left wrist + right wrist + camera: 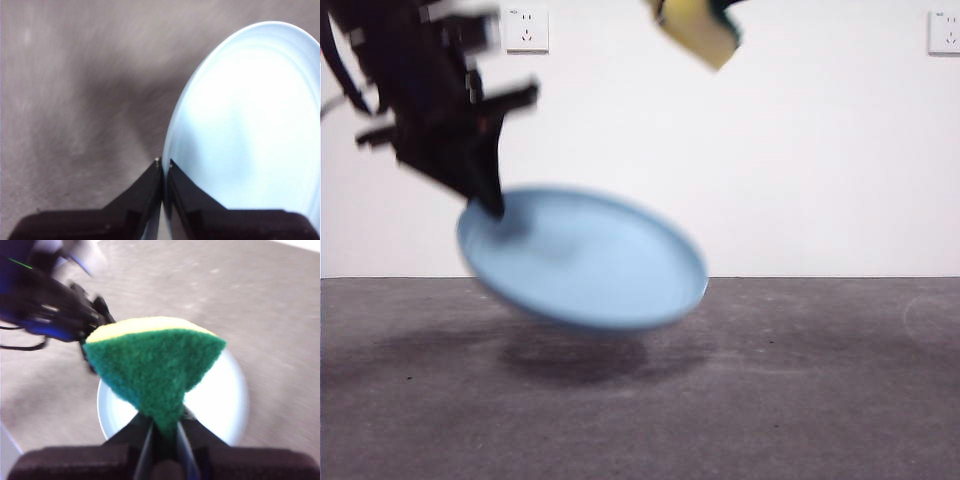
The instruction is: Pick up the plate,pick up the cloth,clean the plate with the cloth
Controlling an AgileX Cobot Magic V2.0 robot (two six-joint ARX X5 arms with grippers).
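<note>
The light-blue plate (pixel 585 258) hangs tilted above the grey table, held by its left rim. My left gripper (pixel 490 205) comes down from the upper left and is shut on that rim; the left wrist view shows the jaws (pixel 163 165) clamped on the plate's edge (pixel 240 125). My right gripper is at the top edge of the front view, shut on the cloth (pixel 700 30), a yellow sponge with a green layer, well above the plate. In the right wrist view the cloth (pixel 155 370) fills the middle, with the plate (pixel 225 400) below it.
The grey table (pixel 800 390) runs to a white wall with two sockets (pixel 525 30). The plate's shadow lies on the table under it. The left arm (pixel 50 310) shows in the right wrist view beside the plate.
</note>
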